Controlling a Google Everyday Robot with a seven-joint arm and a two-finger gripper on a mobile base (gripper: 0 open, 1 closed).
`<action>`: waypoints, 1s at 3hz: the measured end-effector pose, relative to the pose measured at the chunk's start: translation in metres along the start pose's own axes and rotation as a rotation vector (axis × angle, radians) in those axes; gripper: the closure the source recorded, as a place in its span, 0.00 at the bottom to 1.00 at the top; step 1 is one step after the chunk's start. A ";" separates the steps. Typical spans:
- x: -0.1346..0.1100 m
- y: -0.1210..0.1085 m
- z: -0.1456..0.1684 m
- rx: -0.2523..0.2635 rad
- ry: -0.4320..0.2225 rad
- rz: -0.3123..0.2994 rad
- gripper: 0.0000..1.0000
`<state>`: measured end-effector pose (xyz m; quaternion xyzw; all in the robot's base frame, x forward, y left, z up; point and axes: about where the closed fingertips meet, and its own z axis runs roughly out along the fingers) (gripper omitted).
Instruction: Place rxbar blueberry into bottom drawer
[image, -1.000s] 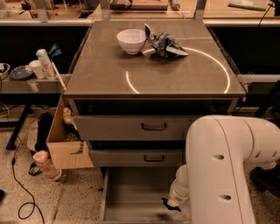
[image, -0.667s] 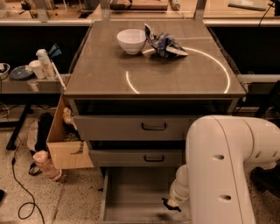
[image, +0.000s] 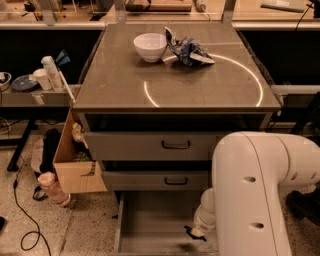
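The bottom drawer (image: 150, 220) of the grey cabinet is pulled open, and part of its plain grey floor shows. My gripper (image: 196, 233) reaches down into the drawer's right side, just above the floor. My big white arm (image: 250, 195) covers most of it. Only a small dark tip shows below the white wrist. I cannot pick out the rxbar blueberry; it is hidden by the arm or the gripper.
A white bowl (image: 150, 46) and a crumpled blue-and-white chip bag (image: 189, 51) sit on the cabinet top. The two upper drawers (image: 155, 146) are closed. A cardboard box (image: 75, 165) and a bottle (image: 52, 187) stand on the floor at the left. A side shelf (image: 30, 90) holds bottles.
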<state>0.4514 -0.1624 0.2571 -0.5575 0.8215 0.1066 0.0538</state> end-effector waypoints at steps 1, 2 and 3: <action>0.000 0.000 0.000 0.000 0.000 0.000 0.07; 0.000 0.000 0.000 0.000 0.000 0.000 0.00; 0.000 0.000 0.000 0.000 0.000 0.000 0.00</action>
